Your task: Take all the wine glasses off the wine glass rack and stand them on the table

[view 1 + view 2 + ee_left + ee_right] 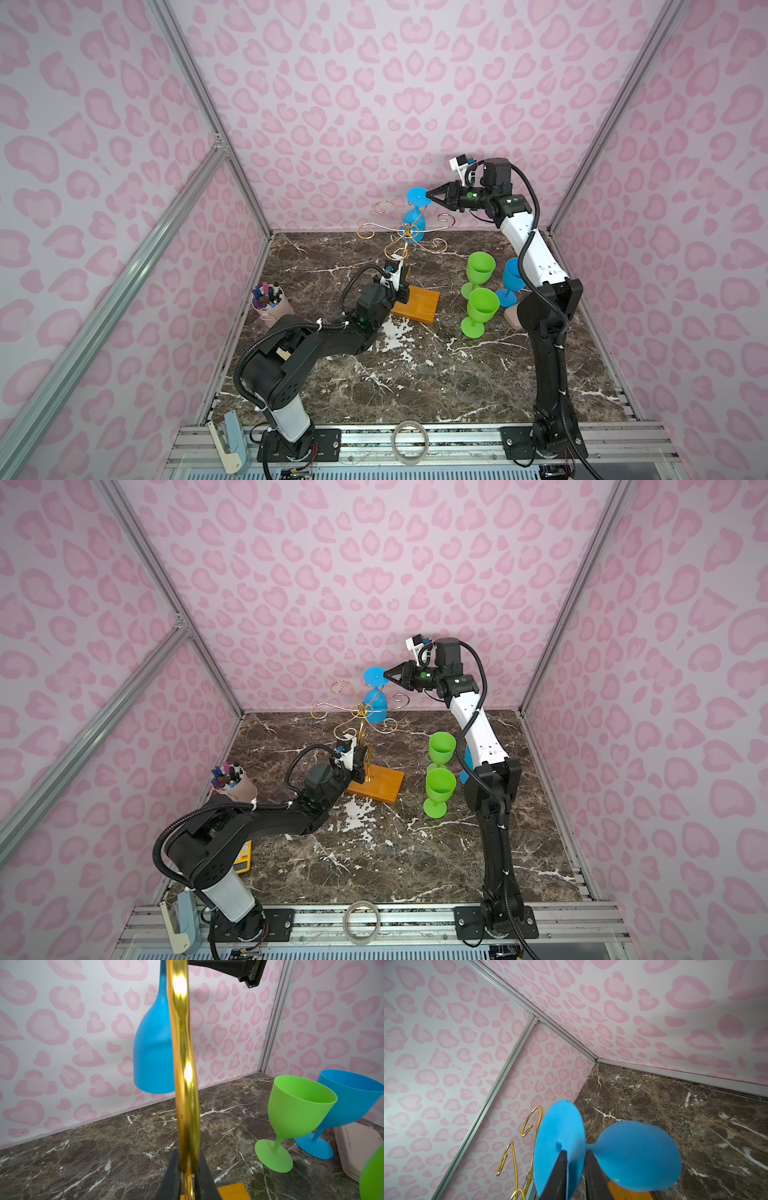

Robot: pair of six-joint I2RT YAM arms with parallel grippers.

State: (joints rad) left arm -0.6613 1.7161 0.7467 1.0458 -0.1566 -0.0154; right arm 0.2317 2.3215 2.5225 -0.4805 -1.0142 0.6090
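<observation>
At the wine glass rack (pixel 184 1064), right pincer (pixel 432 198) pinches the upturned wine glass (pixel 413 226) by its foot; left pincer (pixel 188 1159) clamps the rack post.

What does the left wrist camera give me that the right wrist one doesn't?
Only left wrist: left gripper clamped on the gold rack post, plus a green glass and a blue glass standing upright. Only right wrist: right gripper pinching the foot of the hanging blue wine glass, and the rack's scroll arms. Both: that glass's bowl and the marble table.
</observation>
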